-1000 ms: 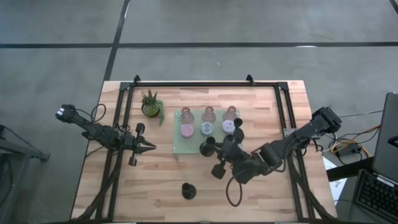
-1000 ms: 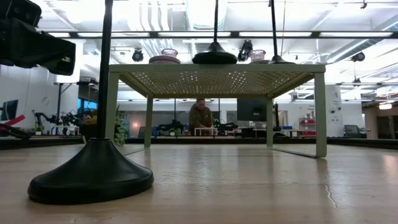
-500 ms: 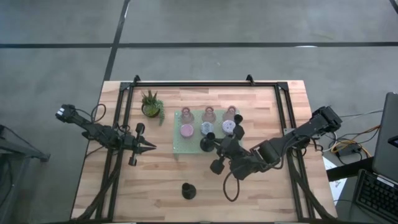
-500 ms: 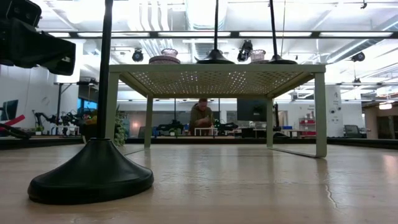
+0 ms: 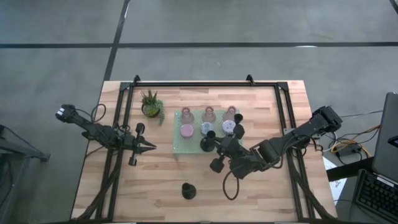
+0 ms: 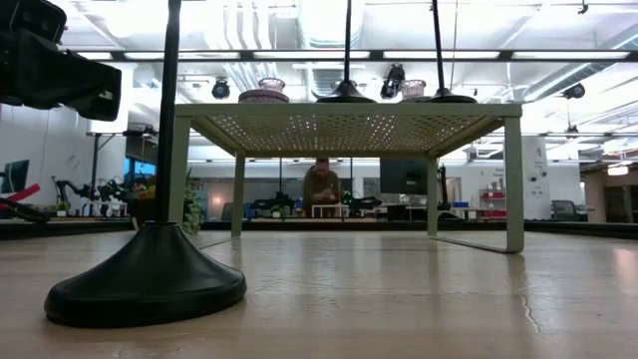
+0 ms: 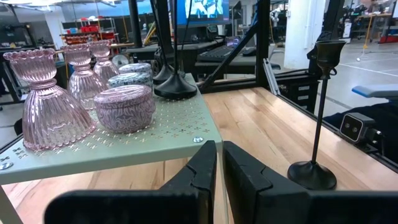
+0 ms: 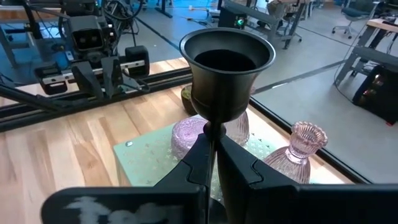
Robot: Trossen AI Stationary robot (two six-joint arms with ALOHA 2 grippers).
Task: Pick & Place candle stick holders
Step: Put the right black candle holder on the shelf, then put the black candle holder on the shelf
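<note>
We are placing a black candle stick holder [image 8: 227, 68]: the right gripper [image 8: 211, 155] has its fingers clamped on the stem, with the base at the pale green tray [image 5: 178, 147]. Next we should release and back the fingers away from the stem. The left gripper [image 7: 217, 168], fingers together, waits beside the tray; one black holder [image 5: 188, 190] remains on the tabletop [image 5: 155, 186].

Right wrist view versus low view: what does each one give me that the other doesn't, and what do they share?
Only the right wrist view shows the right gripper shut on the stem of a black holder, a pink glass holder beside it, and the waiting left arm beyond.

Only the low view shows the third black holder standing alone on the wooden table, the tray's legs, and a person far behind.

Both show the pale green tray and the base of the held holder sitting on it.
</note>
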